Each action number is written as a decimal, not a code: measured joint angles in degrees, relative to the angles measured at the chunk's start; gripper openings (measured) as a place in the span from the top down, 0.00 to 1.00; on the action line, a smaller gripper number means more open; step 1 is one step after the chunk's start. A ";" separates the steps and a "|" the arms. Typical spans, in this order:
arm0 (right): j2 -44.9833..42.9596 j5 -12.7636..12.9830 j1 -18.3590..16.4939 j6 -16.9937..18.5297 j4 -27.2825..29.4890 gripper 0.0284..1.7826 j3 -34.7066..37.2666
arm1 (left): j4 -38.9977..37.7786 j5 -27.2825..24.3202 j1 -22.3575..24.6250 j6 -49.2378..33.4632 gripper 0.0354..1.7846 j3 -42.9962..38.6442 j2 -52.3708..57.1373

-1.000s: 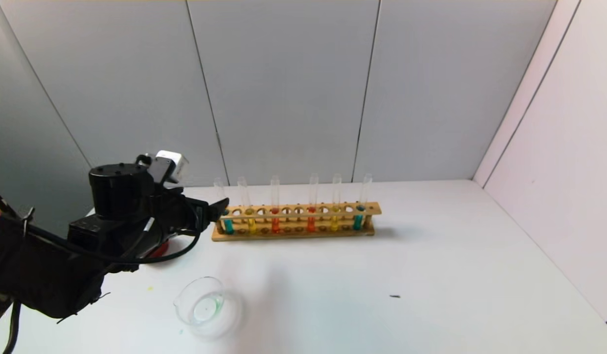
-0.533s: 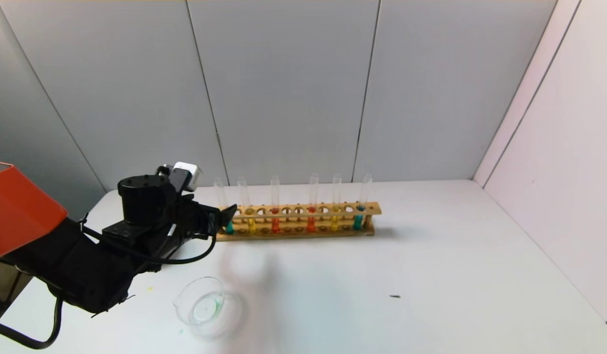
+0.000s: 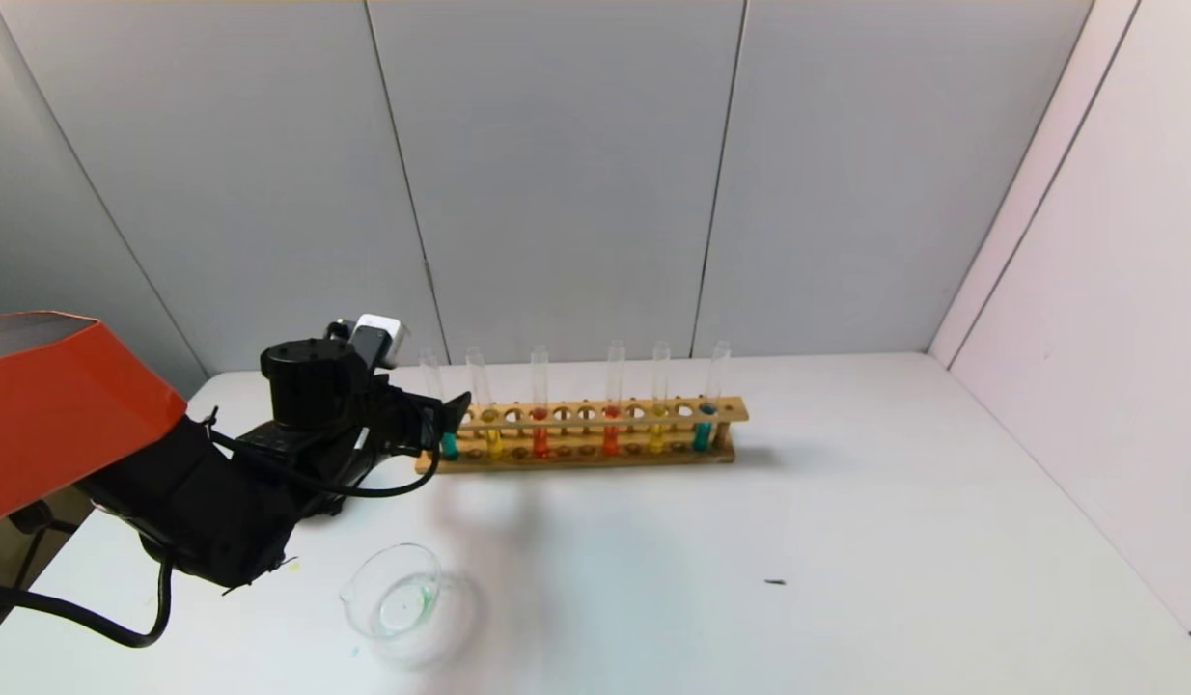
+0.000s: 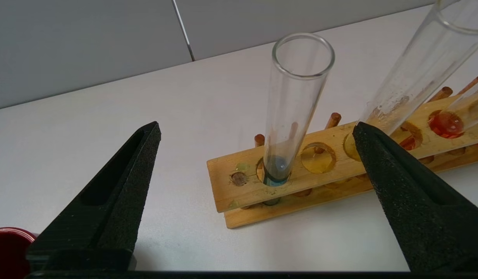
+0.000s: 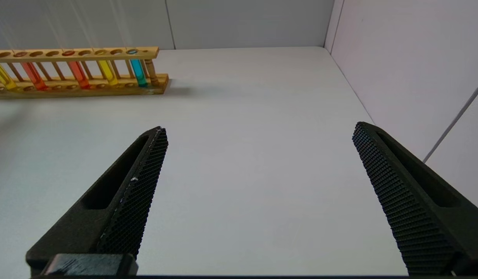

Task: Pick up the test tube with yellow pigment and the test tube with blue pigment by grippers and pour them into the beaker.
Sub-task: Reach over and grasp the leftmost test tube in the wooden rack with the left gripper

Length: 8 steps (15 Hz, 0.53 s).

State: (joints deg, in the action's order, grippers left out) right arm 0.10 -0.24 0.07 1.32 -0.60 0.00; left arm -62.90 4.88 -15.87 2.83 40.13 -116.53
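At the nine o'clock end of the long wooden test-tube rack (image 3: 581,431), my left gripper (image 3: 451,417) hovers with its black wedge fingers (image 4: 119,182) spread wide and holding nothing. Between them in my left wrist view stands the slim clear glass test tube with blue pigment (image 4: 291,104), upright in the rack's end hole, a little blue liquid at its foot; neither finger touches it. Just beside it, toward three o'clock, stands the slim clear glass test tube with yellow pigment (image 3: 482,405), also seated in its hole. Further along the rack I see two orange-red tubes, a second yellow one and a second blue one at the far three o'clock end.

Toward six o'clock from the rack, well apart from it, sits the small low clear glass beaker (image 3: 395,601) on the white table (image 3: 846,541). It shows a faint greenish tint at its bottom, so some liquid may already be in it; I cannot tell how much. A dark red cup (image 4: 6,248) shows at the edge of my left wrist view.

My right gripper (image 5: 258,155) is parked well up over bare table toward three o'clock, its fingers wide apart and empty.

As I judge it, the step in hand is closing on the blue tube; lifting, carrying and pouring are not yet done for it.
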 joint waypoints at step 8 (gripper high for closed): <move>0.00 0.02 0.02 0.00 0.02 0.02 0.00 | -2.83 0.18 0.63 0.06 0.13 0.52 -1.13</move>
State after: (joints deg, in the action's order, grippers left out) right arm 0.10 -0.22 0.10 1.32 -0.57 0.00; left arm -65.73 5.06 -15.24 2.89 40.66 -117.66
